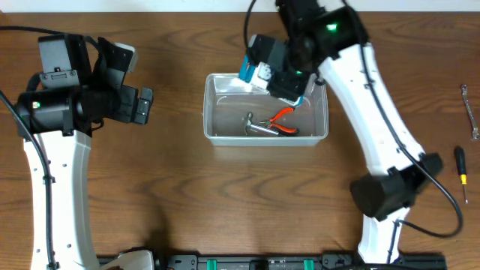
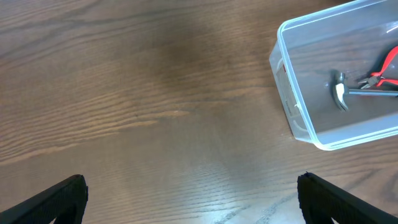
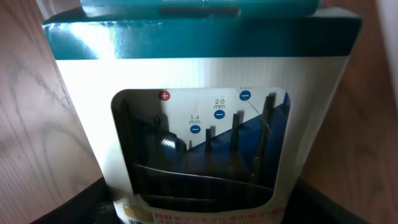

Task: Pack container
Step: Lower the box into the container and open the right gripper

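The clear plastic container (image 1: 217,127) sits at the table's middle; it also shows in the left wrist view (image 2: 292,106). Inside lie red-handled pliers (image 1: 283,120) and a small metal hammer (image 1: 259,127). My right gripper (image 1: 274,71) is shut on a blue-and-white screwdriver set box (image 3: 199,124) and holds it above the container's back edge. The box (image 1: 255,71) fills the right wrist view. My left gripper (image 2: 193,196) is open and empty over bare wood, left of the container.
A wrench (image 1: 469,112) and a black-and-yellow screwdriver (image 1: 461,172) lie at the far right edge of the table. The wooden tabletop (image 1: 225,202) stretches in front of the container.
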